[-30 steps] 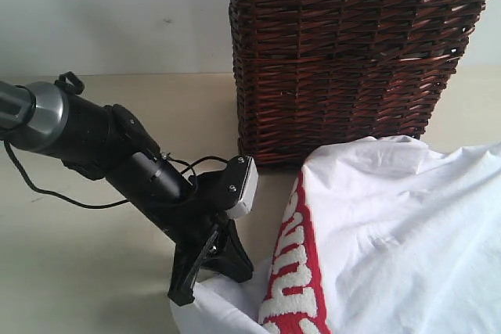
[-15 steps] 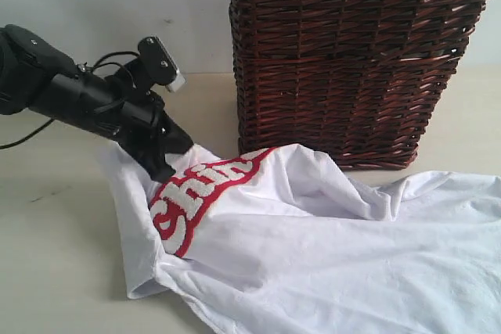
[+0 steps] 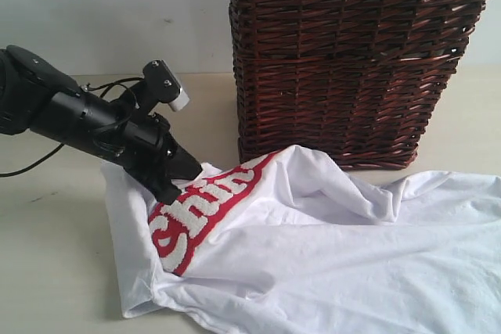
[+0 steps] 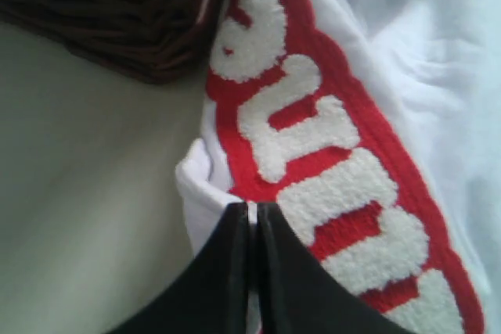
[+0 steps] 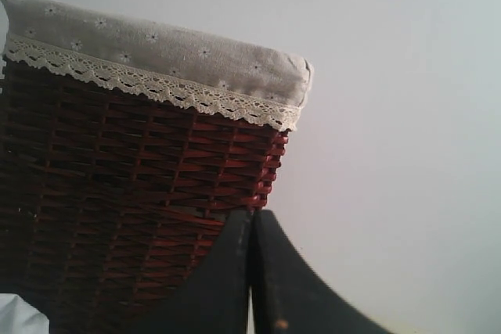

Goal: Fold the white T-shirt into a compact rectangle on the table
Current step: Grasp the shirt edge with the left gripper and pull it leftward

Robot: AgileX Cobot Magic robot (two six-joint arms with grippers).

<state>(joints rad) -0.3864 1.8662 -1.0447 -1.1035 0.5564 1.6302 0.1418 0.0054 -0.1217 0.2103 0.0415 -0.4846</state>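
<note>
Now, left gripper: clamped on a thin fold at the left edge of the white T-shirt, just beside the end of the red strip. The left wrist view shows only a sliver of white cloth between the closed fingers.
Right gripper: pinched together on nothing, raised and facing the basket. It does not show in the exterior view.
Shirt position: crumpled on the table, on the near side of the basket, spreading right and running out of view. Its far fold touches or nearly touches the wicker; I cannot tell which.
Stage: far from a rectangle, and by my judgement the shirt has yet to be laid flat.
Risk, slip: the pinch looks shallow, so a firm pull to the left could let the cloth slide out.
Risk, dragging: with only one gripper holding, a pull would likely haul the whole heap along instead of spreading it flat.
Risk, snag: cloth lying against the foot of the basket could catch on the rough weave or tug the basket.
Risk, hidden layers: the pinched fold may hold more than one layer, which would lock wrinkles in and skew any later fold.
Risk, red strip: the thick fuzzy lettering is likely stiffer than the plain cotton, so creases may bend around it rather than across it.
</note>
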